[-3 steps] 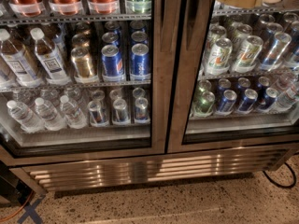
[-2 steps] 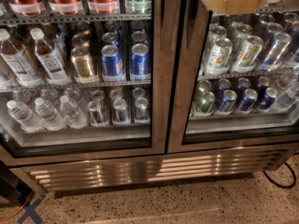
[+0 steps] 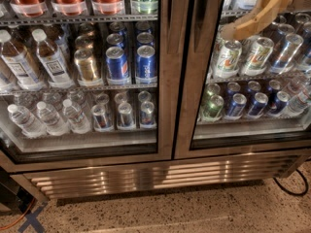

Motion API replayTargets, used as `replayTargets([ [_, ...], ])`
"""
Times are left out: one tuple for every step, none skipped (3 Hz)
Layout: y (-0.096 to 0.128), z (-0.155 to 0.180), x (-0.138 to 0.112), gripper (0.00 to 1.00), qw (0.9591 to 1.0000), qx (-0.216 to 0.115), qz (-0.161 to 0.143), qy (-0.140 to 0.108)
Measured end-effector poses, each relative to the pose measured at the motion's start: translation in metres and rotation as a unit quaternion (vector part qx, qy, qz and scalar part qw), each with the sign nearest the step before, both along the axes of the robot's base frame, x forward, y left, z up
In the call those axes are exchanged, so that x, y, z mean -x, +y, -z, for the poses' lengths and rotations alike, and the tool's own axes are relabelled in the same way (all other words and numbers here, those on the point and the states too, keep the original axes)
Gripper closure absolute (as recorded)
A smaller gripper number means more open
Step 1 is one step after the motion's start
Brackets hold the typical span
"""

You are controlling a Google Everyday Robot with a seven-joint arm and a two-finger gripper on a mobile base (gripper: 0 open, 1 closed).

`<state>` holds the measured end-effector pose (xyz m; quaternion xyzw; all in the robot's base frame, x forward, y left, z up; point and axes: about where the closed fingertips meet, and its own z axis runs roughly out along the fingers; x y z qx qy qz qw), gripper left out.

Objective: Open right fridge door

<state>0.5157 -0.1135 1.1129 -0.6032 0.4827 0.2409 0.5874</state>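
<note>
Steel-framed and glazed, the right door [image 3: 252,81] fills the right half of the fridge and sits flush with the left door [image 3: 82,72]. Their inner frame edges meet at a dark seam running down the middle. The right door's wide brushed frame shows along its left side and bottom, and its right edge runs out of view.

The tan gripper [image 3: 245,28] comes in from the top right corner and slants down to the left, in front of the upper part of the right door's glass. Its tip lies just right of that door's left frame edge, below the top visible shelf. Whether it touches the glass cannot be told, but it is open.

Behind the right pane stand green-and-white cans [image 3: 227,57] on one shelf and blue cans [image 3: 257,103] on the shelf below. Through the left door show water bottles [image 3: 48,118], gold cans [image 3: 87,64] and blue cans.

Below both doors runs a ribbed steel grille [image 3: 155,176], lit in bands. A speckled floor [image 3: 170,212] lies under it, with a black cable [image 3: 291,188] at the right and an orange cable [image 3: 14,220] at the left corner.
</note>
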Motion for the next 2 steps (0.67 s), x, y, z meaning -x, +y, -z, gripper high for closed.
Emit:
replayTargets([
  [0.0054,-0.0014,-0.0002,0.00,0.9997,-0.018,-0.018,0.003],
  [0.0105,-0.0027,-0.0005,0.00,0.9984,-0.040,-0.039,0.012],
])
